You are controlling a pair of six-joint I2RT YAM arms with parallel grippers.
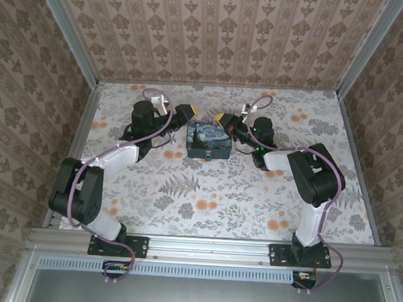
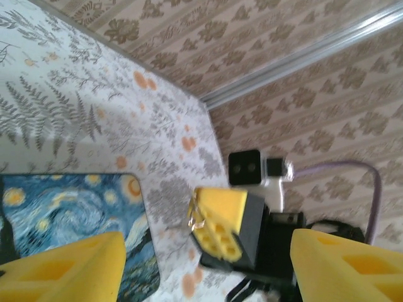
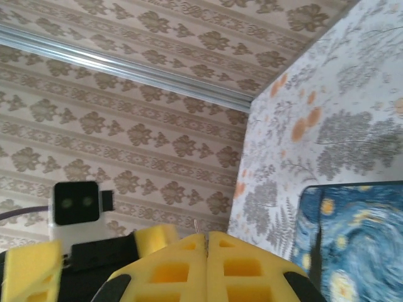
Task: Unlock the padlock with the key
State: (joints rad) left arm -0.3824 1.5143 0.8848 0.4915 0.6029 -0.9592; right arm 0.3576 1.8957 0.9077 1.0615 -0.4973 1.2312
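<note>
Wallpapered walls (image 1: 215,35) hem the floral table (image 1: 267,203) on three sides, and its near half lies open. At centre-far sits the Starry Night box (image 1: 209,140), with the padlock (image 1: 206,158) at its near edge. My left claw (image 1: 187,111) gapes empty at the box's far-left corner. My right claw (image 1: 223,118), clamped tight, pinches the key (image 2: 192,212).

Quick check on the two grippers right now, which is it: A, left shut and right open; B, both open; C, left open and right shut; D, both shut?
C: the left gripper shows its yellow fingers standing far apart in the left wrist view, while the right gripper is pressed shut with no gap in the right wrist view.
</note>
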